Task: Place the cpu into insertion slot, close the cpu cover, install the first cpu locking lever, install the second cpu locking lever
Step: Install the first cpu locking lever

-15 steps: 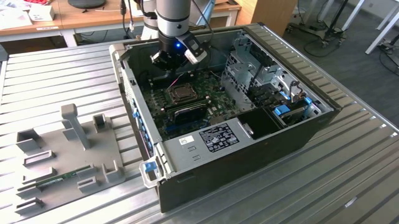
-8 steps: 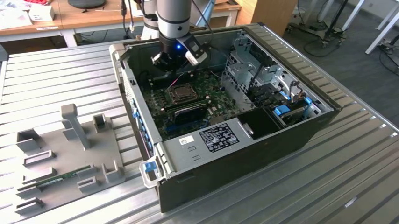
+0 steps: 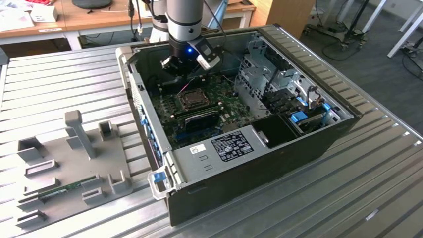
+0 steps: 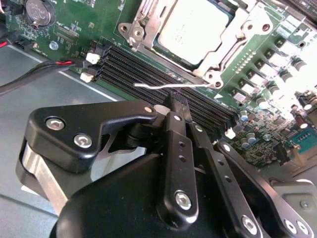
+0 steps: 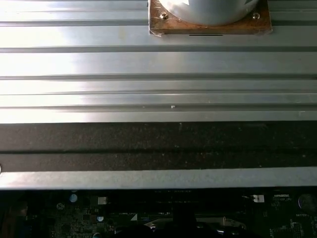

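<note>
An open computer case (image 3: pixel 278 168) and grey fixture plate (image 3: pixel 69 171) rest on a ribbed metal table (image 3: pixel 363 188).

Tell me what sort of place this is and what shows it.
Probably a robotics lab or test workshop: a grey industrial robot arm reaches into an open black desktop computer case, which stands on a ribbed aluminium table, with light wooden desks behind.

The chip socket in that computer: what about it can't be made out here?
Second wrist view: the picture's edge cuts off part of the cpu and the cpu cover.
Exterior view: the insertion slot is too small to show whether it's latched.
Second wrist view: the claw hides part of the memory slots.
</note>
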You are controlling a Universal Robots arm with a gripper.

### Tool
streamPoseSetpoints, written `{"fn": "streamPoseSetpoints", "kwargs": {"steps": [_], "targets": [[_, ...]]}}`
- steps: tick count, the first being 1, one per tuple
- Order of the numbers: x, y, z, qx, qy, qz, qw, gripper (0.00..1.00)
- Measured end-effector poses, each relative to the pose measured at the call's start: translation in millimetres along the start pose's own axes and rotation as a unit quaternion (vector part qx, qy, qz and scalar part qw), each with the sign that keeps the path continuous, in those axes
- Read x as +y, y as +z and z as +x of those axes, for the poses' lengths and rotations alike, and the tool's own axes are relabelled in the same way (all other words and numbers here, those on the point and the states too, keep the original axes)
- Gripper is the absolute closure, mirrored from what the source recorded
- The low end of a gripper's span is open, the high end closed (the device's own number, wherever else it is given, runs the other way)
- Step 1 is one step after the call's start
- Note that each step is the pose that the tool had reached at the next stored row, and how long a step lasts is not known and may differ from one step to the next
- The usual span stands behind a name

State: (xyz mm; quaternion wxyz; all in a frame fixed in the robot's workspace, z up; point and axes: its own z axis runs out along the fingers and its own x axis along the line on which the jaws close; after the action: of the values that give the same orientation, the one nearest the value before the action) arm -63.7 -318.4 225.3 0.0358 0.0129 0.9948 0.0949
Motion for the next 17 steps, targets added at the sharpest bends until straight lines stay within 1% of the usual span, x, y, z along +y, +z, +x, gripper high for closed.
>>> {"fn": "streamPoseSetpoints", "kwargs": {"steps": [17], "targets": [[-1.3, 0.1, -2.1, 0.0002, 0.0, 0.0, 1.0, 0.9]]}}
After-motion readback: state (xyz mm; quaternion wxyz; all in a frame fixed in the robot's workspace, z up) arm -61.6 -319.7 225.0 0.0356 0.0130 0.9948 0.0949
